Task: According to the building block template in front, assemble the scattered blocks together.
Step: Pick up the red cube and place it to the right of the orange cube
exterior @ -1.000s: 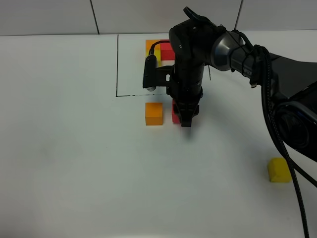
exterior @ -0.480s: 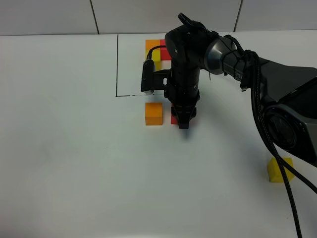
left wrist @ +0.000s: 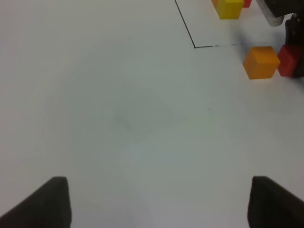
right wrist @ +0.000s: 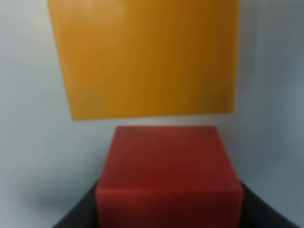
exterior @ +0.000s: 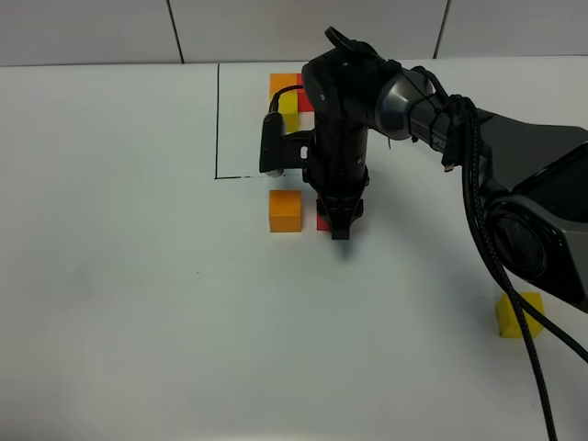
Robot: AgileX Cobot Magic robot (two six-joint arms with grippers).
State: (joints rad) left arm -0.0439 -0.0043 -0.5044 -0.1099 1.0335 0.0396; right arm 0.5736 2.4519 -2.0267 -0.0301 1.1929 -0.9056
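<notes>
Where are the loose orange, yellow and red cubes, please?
loose orange cube [exterior: 286, 210], exterior high view, its centre.
loose yellow cube [exterior: 507, 323], exterior high view, left face.
red cube [right wrist: 168, 159], right wrist view, top face.

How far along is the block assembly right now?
Nothing is joined yet. In hand: the right gripper is shut on the red cube, beside the loose orange cube with a small gap showing. To do: close that gap, then fetch the yellow cube, lying far off, to match the template.

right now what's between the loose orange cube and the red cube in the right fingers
Only a thin strip of bare table separates the orange cube from the red cube, shown in the right wrist view.
</notes>
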